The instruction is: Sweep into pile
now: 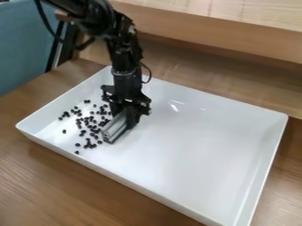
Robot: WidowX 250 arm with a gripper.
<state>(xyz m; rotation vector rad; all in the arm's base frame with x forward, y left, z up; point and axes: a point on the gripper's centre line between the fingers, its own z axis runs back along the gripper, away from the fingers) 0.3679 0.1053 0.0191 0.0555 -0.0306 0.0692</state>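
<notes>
Arm (122, 50) at upper left; pincer (126, 117) clamped, downward (nearly plumb).

I can't read any words or numbers here. I can't read any labels, brand names or signs either.
</notes>
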